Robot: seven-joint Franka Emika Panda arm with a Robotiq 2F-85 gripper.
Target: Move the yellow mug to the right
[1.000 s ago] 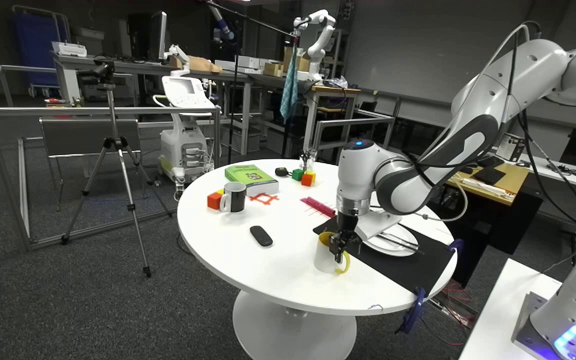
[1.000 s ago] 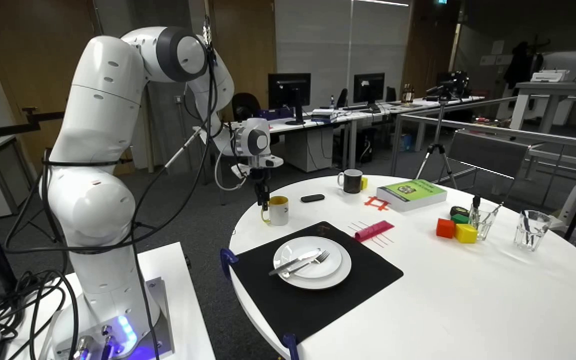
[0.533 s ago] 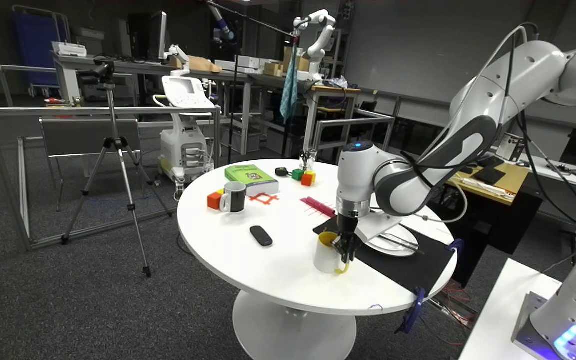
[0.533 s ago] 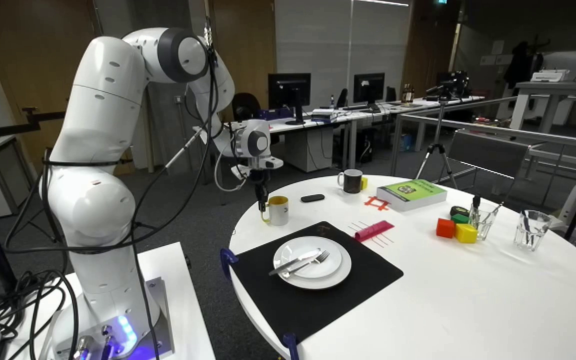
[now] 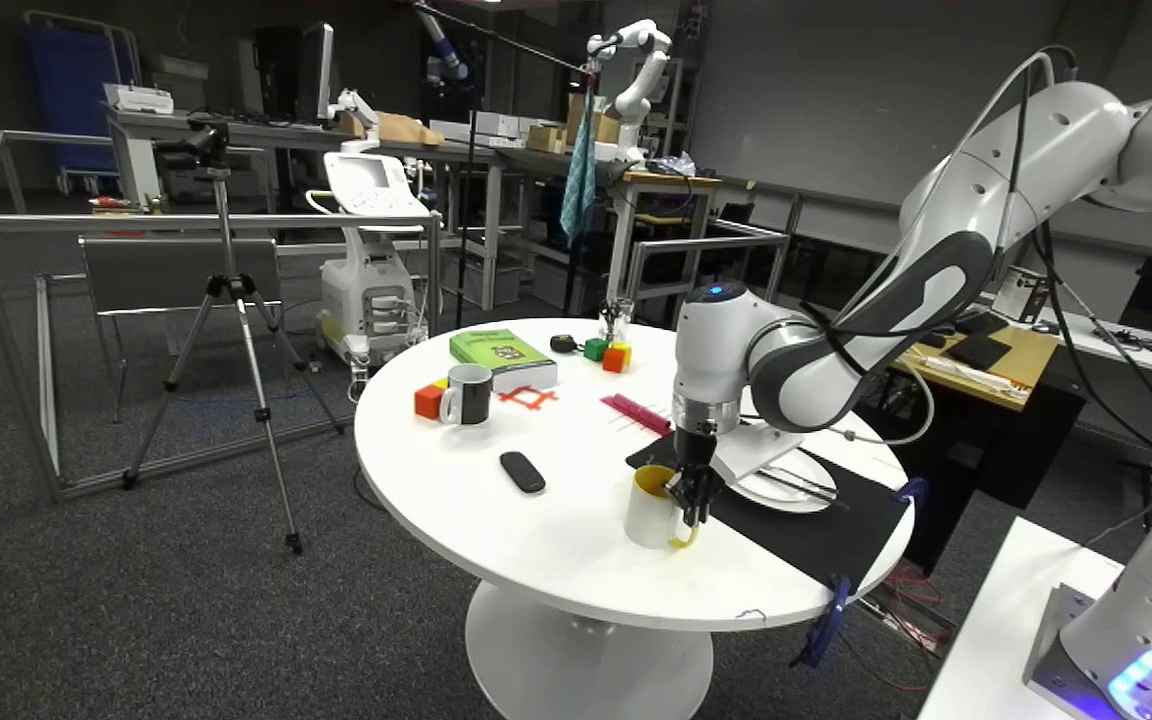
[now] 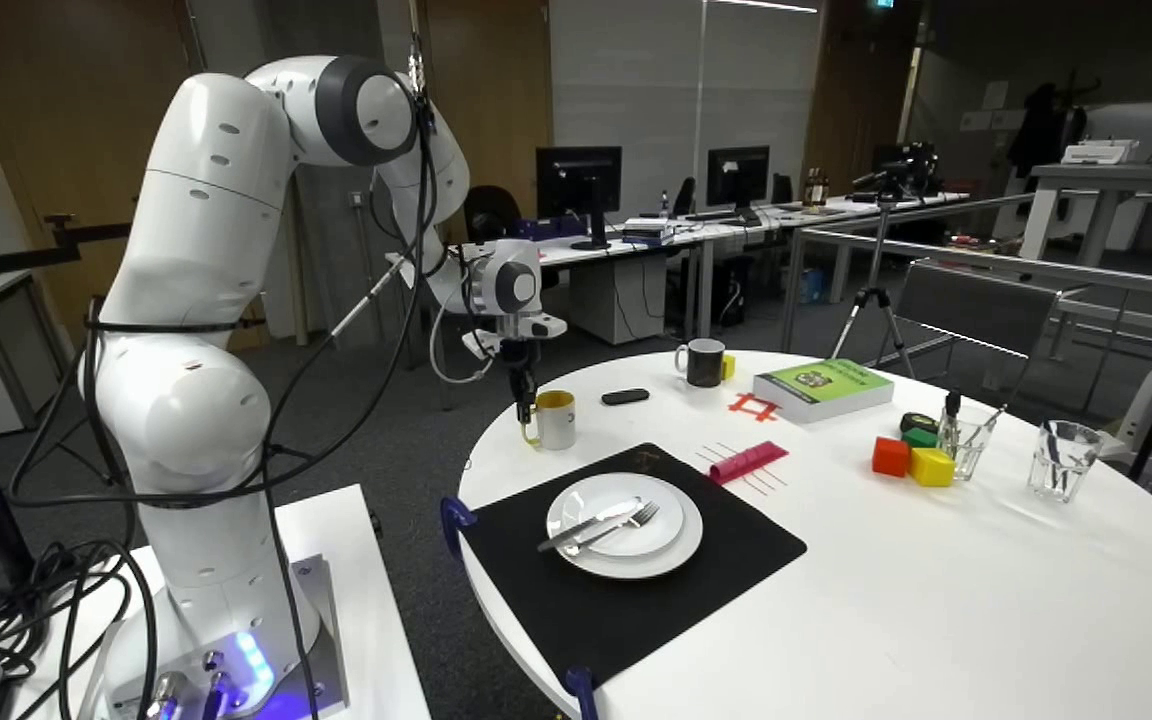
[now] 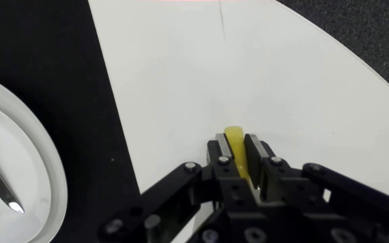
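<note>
The yellow mug [image 5: 647,521] stands upright on the white table near its edge; its outer wall is white, its inside and handle yellow. In an exterior view the same mug [image 6: 558,427] shows beyond the black mat. My gripper [image 7: 236,137] points down and is shut on the mug's handle [image 7: 237,148], which lies between the two pads. Most of the mug's body is hidden behind the gripper in the wrist view. In an exterior view the gripper [image 5: 693,513] sits at the handle side, beside the mug's rim.
A black mat [image 6: 656,620] with white plates [image 6: 681,555], knife and fork lies close by. Across the table are a remote [image 5: 522,472], a black mug [image 5: 474,400], a green book [image 5: 501,350], a pink piece [image 6: 746,462], coloured blocks [image 6: 891,456] and glasses [image 6: 1061,465].
My gripper's fingers have closed around the mug's handle, having stood wider a second ago. In both exterior views the mug has shifted very slightly; the arm has barely moved.
</note>
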